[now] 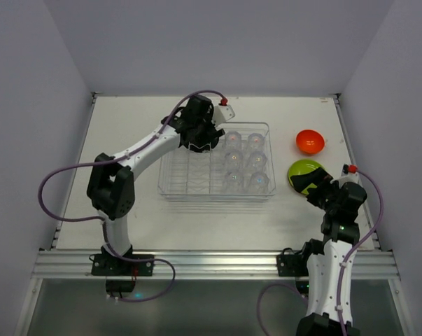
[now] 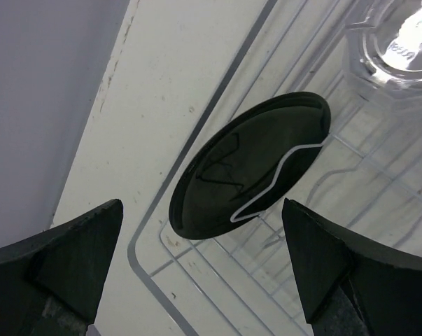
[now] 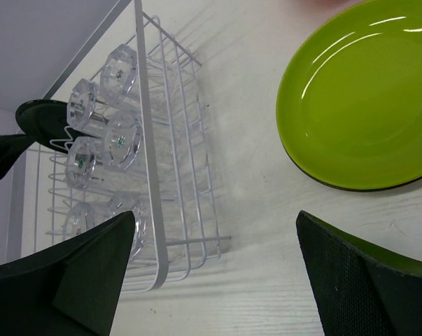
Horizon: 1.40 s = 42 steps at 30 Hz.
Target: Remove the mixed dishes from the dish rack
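Note:
The clear dish rack (image 1: pixel 197 197) sits mid-table with several clear cups (image 1: pixel 245 162) in its right half. A black-backed plate (image 2: pixel 249 164) stands on edge in a slot at the rack's far left corner. My left gripper (image 1: pixel 200 140) hovers just above that plate, open, its jaws (image 2: pixel 202 206) either side of the plate's rim and not touching it. The lime-green plate (image 1: pixel 305 173) lies flat on the table right of the rack, with the orange bowl (image 1: pixel 310 141) behind it. My right gripper (image 1: pixel 312 186) stands open and holds nothing at the green plate's (image 3: pixel 357 98) near edge.
The right wrist view shows the rack's white wire side (image 3: pixel 148 140), the cups (image 3: pixel 116 140) and the black plate (image 3: pixel 46 115) beyond. A cup (image 2: pixel 399 42) stands close to the right of the black plate. White walls enclose the table on three sides.

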Each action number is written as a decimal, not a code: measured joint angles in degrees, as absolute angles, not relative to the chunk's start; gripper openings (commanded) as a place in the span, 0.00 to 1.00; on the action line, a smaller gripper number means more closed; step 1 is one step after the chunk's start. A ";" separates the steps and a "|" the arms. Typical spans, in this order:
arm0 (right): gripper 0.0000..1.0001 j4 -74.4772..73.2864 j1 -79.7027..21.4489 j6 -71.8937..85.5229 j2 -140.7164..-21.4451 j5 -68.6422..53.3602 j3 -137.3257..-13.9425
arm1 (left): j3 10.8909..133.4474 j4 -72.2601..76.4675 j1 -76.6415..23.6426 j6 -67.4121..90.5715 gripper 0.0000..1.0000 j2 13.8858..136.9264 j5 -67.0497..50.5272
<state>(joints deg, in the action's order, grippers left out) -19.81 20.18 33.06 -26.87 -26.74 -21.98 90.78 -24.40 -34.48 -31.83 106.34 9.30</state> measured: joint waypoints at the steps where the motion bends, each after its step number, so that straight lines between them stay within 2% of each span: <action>1: 0.99 -19.79 20.18 32.95 -26.87 -27.14 -21.98 | 92.44 -25.06 -33.80 -32.77 1.00 108.03 9.15; 6: 0.99 -19.59 20.14 32.80 -26.30 -29.06 -21.56 | 94.35 -25.47 -31.51 -37.41 0.99 111.11 8.84; 8: 0.99 -19.55 20.12 32.71 -25.41 -29.74 -21.21 | 94.63 -25.50 -30.96 -39.09 0.92 111.68 7.79; 9: 0.99 -19.53 20.05 32.67 -25.06 -29.87 -21.15 | 95.00 -25.67 -30.72 -39.99 0.87 112.05 7.05; 10: 0.99 -19.35 20.01 32.60 -24.95 -30.02 -21.08 | 95.68 -26.13 -30.35 -40.45 0.77 112.64 5.85; 12: 0.99 -19.05 19.92 32.49 -24.99 -30.30 -21.08 | 96.73 -26.61 -29.95 -41.54 0.69 113.78 3.81; 15: 0.99 -18.81 19.90 32.42 -25.02 -31.07 -21.06 | 97.30 -27.29 -29.30 -42.61 0.65 114.96 1.10; 18: 0.99 -18.65 19.88 32.32 -25.02 -31.14 -20.97 | 97.30 -28.12 -28.88 -43.31 0.55 115.61 -0.49; 19: 0.99 -18.44 19.88 32.32 -25.02 -31.18 -20.84 | 97.30 -28.23 -28.86 -43.68 0.44 115.81 -0.97; 20: 0.99 -18.39 19.88 32.29 -25.02 -31.24 -20.73 | 97.30 -28.25 -28.80 -43.99 0.40 115.98 -1.34; 26: 0.99 -18.39 19.88 32.27 -24.99 -31.46 -20.32 | 98.00 -27.90 -28.40 -45.32 0.35 116.46 -2.50; 29: 0.99 -18.39 19.88 32.25 -24.99 -31.70 -20.32 | 98.06 -27.70 -28.40 -45.65 0.25 116.49 -2.76; 33: 0.99 -18.39 19.86 32.21 -24.53 -32.32 -20.32 | 97.95 -27.83 -28.29 -45.54 0.01 116.01 -2.76; 42: 0.99 -18.28 19.75 32.08 -23.83 -32.64 -20.27 | 96.12 -25.06 -28.69 -45.47 0.00 115.11 -1.41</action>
<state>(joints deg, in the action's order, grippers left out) -18.28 19.75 32.08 -23.83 -32.64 -20.27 96.12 -25.06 -28.69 -45.47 115.11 -1.41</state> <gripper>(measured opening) 0.990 0.048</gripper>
